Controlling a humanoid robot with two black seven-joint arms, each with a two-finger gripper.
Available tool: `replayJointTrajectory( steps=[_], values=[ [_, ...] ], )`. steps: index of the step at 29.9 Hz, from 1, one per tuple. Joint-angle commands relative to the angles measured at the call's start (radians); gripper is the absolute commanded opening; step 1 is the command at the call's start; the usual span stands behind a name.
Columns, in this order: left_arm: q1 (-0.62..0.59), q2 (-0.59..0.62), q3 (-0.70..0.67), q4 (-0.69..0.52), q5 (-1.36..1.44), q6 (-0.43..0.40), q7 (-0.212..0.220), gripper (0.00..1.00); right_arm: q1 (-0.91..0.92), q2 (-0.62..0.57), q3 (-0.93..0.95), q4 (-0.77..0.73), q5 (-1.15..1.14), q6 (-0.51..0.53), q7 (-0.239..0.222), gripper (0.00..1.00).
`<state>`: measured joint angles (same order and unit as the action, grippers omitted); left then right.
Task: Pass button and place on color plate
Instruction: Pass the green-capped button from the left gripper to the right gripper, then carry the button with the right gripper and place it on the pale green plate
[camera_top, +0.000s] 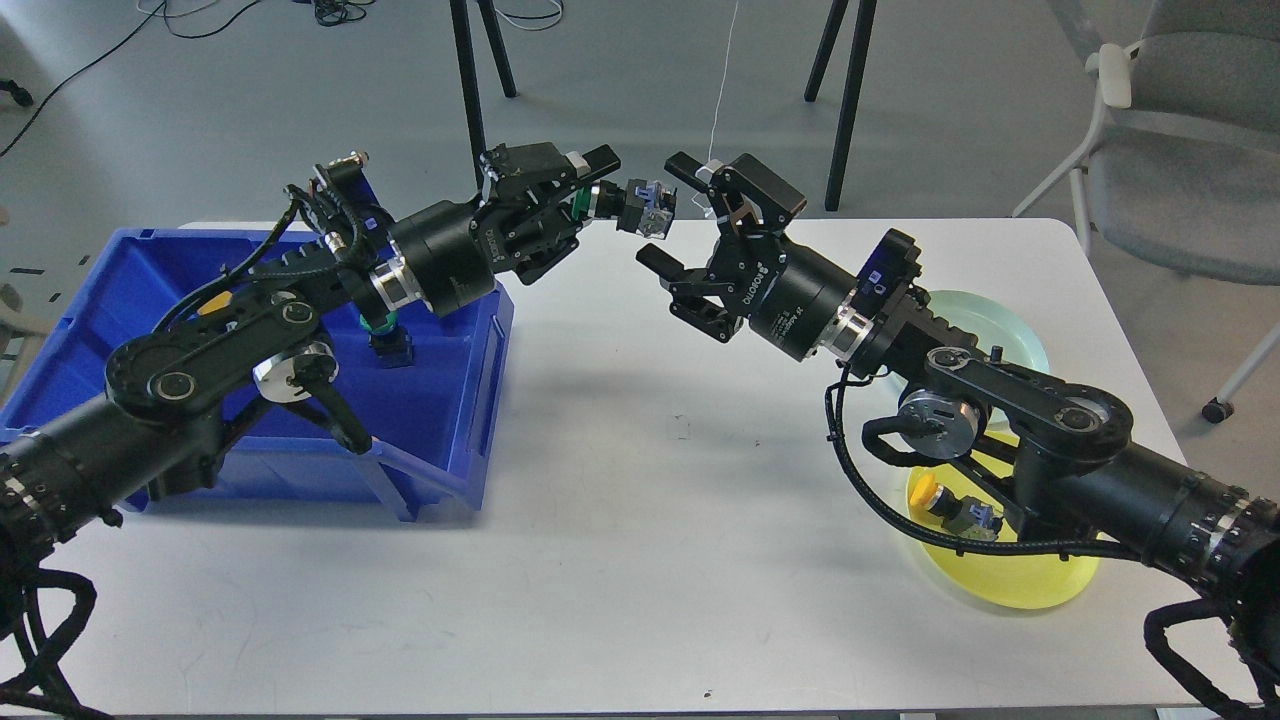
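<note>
My left gripper (590, 195) is shut on a green button (625, 205), held in the air above the table's far middle with its grey contact block pointing right. My right gripper (672, 215) is open, its jaws spread just right of the button's block, one above and one below it, not touching. A second green button (383, 335) stands in the blue bin (440, 400), partly hidden by my left arm. A yellow button (950, 502) lies on the yellow plate (1010, 575). A pale green plate (1000, 335) lies behind my right arm, mostly hidden.
The blue bin fills the table's left side. The white table (640, 500) ends near the bottom of the view. A grey chair (1180, 150) stands at the back right, and black tripod legs (470, 70) stand behind the table.
</note>
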<state>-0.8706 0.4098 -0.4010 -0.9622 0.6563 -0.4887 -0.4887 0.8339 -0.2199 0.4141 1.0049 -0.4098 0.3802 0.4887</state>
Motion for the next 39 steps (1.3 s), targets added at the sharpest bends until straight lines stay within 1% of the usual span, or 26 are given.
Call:
replayJointTrajectory(
  steps=[1,7,9,10,12,16,17,19,20,22,26,28,29,30,31,32,34,36,38,39],
  values=[
    [-0.001,-0.008,0.001,-0.001,0.002,0.000,0.000,0.05,0.002,0.011,0.000,0.001,0.000,-0.003,0.000,0.97],
    [-0.001,-0.012,0.002,-0.001,0.005,0.000,0.000,0.05,-0.001,0.022,0.000,-0.002,0.002,-0.050,0.000,0.95],
    [-0.001,-0.012,0.002,0.000,0.006,0.000,0.000,0.05,-0.001,0.031,0.000,-0.012,0.002,-0.053,0.000,0.92],
    [-0.001,-0.012,0.002,0.000,0.005,0.000,0.000,0.05,-0.001,0.036,0.000,-0.015,0.002,-0.053,0.000,0.89],
    [-0.001,-0.012,0.001,0.003,0.005,0.000,0.000,0.05,0.001,0.037,0.000,-0.017,0.002,-0.053,0.000,0.76],
    [-0.001,-0.012,0.001,0.005,0.005,0.000,0.000,0.05,-0.001,0.037,-0.003,-0.012,-0.006,-0.047,0.000,0.37],
    [-0.001,-0.012,0.001,0.007,0.005,0.000,0.000,0.05,0.001,0.039,-0.002,-0.014,-0.010,-0.052,0.000,0.23],
    [-0.001,-0.012,0.001,0.007,0.005,0.000,0.000,0.05,-0.001,0.040,-0.001,-0.014,-0.009,-0.056,0.000,0.13],
    [-0.001,-0.012,0.001,0.007,0.005,0.000,0.000,0.05,-0.001,0.040,-0.001,-0.014,-0.009,-0.056,0.000,0.06],
    [-0.001,-0.012,-0.001,0.007,0.006,0.000,0.000,0.05,-0.001,0.042,-0.001,-0.012,-0.006,-0.060,0.000,0.01],
    [-0.001,-0.012,0.001,0.007,0.006,0.000,0.000,0.06,-0.003,0.050,0.002,-0.012,0.005,-0.066,0.000,0.01],
    [-0.001,-0.012,0.001,0.007,0.006,0.000,0.000,0.08,-0.004,0.056,0.002,-0.009,0.005,-0.076,0.000,0.01],
    [-0.001,-0.012,-0.001,0.007,0.006,0.000,0.000,0.12,-0.006,0.056,0.002,-0.008,0.005,-0.079,0.000,0.01],
    [0.001,-0.014,-0.005,0.007,0.006,0.000,0.000,0.19,-0.006,0.056,0.002,-0.006,0.005,-0.081,0.000,0.01],
    [0.001,-0.014,-0.006,0.007,0.006,0.000,0.000,0.27,-0.007,0.057,0.002,-0.005,0.006,-0.081,0.000,0.01],
    [0.001,-0.014,-0.010,0.007,0.005,0.000,0.000,0.38,-0.007,0.057,0.002,-0.005,0.006,-0.081,0.000,0.01],
    [0.001,-0.014,-0.012,0.008,-0.003,0.000,0.000,0.86,-0.010,0.057,0.002,-0.005,0.006,-0.081,0.000,0.01],
    [0.001,-0.014,-0.010,0.008,-0.003,0.000,0.000,0.89,-0.012,0.056,0.003,-0.003,0.006,-0.081,0.000,0.01],
    [0.001,-0.014,-0.010,0.008,-0.001,0.000,0.000,0.95,-0.013,0.056,0.005,0.000,0.006,-0.083,0.000,0.01],
    [0.001,-0.014,-0.012,0.010,-0.001,0.000,0.000,0.96,-0.013,0.056,0.008,0.000,0.006,-0.083,0.000,0.00]
  ],
)
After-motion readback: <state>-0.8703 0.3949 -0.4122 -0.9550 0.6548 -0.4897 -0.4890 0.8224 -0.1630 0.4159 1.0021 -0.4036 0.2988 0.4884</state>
